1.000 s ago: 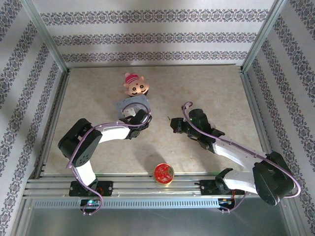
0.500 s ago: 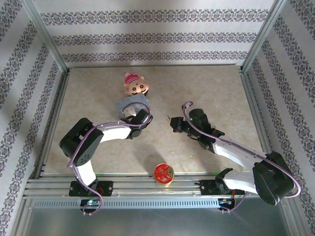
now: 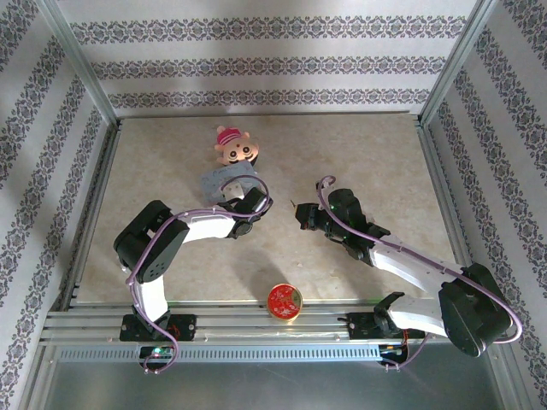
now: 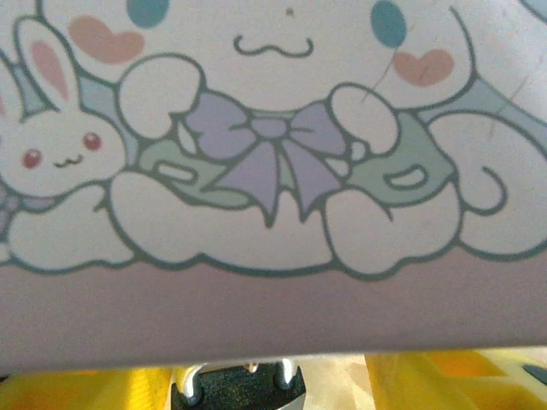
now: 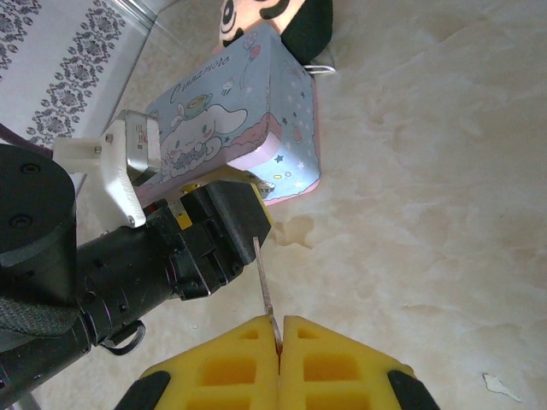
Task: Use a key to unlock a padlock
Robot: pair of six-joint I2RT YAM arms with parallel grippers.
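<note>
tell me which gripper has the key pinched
The right gripper: it is shut on the thin key, while the left gripper faces the pastel tin.

**Padlock**: a small dark, blocky body with two silvery shackle legs. It is seen just beside the lower edge of the pastel tin, between the yellow fingers of the left gripper. A gap is visible on one side.

**Key**: a thin grey blade, pinched at its base by the closed right gripper. It is held above the table, well inside its edges.
</note>
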